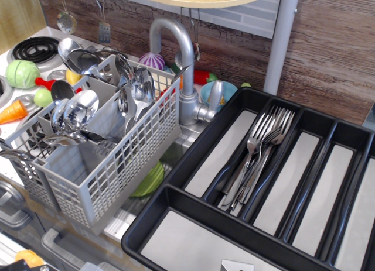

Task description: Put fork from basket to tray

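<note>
The light grey lattice basket (111, 171) stands at the left, over the sink. Several shiny spoon-like utensils with rounded mirror heads stand in its compartments; the fork (82, 104) is among them, head up, near the basket's right front wall. The large black tray (176, 192) with grey liners lies at the right. A bundle of tined forks (258, 157) lies in its second long compartment; the other compartments show only liners. No gripper or arm shows in the view.
A grey faucet (181, 60) rises between basket and tray. Toy vegetables (22, 73) and a stove burner (35, 47) are at the far left. A green plate (149, 180) lies under the basket. A white post (281, 43) stands behind the tray.
</note>
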Motion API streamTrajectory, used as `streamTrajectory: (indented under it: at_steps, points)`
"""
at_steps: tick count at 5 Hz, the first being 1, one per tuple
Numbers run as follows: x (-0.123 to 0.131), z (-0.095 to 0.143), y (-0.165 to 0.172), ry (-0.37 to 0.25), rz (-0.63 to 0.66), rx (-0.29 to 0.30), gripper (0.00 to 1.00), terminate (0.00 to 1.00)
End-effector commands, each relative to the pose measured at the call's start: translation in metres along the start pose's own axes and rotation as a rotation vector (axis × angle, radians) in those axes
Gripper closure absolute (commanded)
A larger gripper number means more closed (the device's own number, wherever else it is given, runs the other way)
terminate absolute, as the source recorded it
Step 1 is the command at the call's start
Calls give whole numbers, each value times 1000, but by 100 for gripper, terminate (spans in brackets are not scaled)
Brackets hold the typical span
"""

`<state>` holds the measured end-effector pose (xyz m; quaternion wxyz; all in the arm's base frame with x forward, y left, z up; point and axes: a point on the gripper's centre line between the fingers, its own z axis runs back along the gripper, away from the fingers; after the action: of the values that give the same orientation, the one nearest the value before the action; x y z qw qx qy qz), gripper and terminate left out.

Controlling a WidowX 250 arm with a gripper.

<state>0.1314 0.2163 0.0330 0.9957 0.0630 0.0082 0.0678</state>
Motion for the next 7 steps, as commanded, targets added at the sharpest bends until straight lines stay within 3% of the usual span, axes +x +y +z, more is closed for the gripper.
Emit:
streamTrajectory:
  at_steps: [1,2,4,5,6,7]
  points:
    - [8,53,2,-21,32,78,100,0]
    - [11,105,-5,-8,35,143,100,0]
    - [18,204,-48,166,29,231,100,0]
    - [21,220,-89,311,97,198,100,0]
    - [23,223,-126,398,198,115,100,0]
    - [29,222,-159,459,213,64,100,0]
